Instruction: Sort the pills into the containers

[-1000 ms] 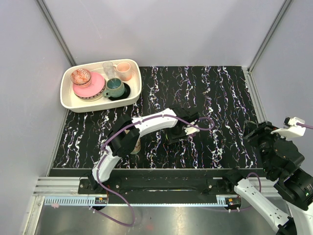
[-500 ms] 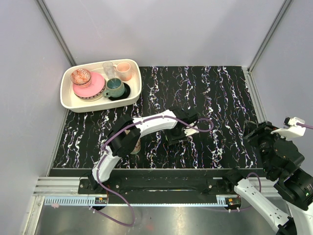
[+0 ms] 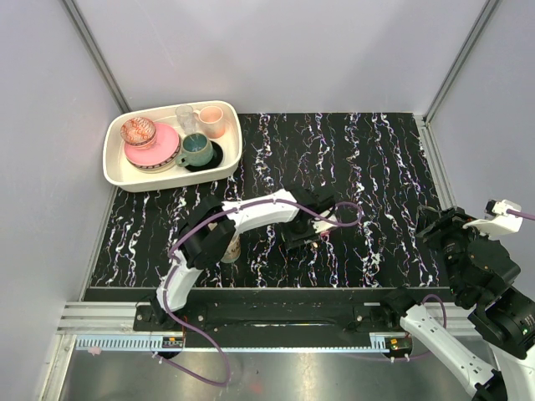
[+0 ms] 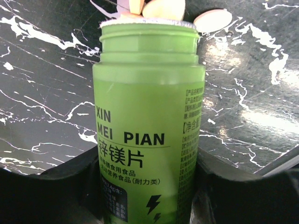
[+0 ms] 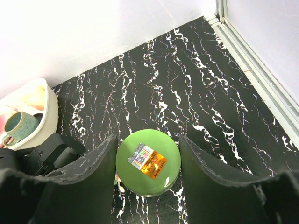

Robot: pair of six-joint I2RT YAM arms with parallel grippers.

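Left gripper (image 4: 149, 196) is seen closed on the lower body of the uncapped green bottle (image 4: 149, 116), low over the tabletop (image 4: 42, 70) mid-table, with pale pills (image 4: 212, 19) showing by its mouth; its cap (image 5: 148, 162) is clamped in the right gripper (image 5: 147, 151). The bottle is judged to be light, rigid, slick plastic, best held mid-body. The purple box shows in part just beyond the bottle's mouth, and the bottle's fill cannot be made out.
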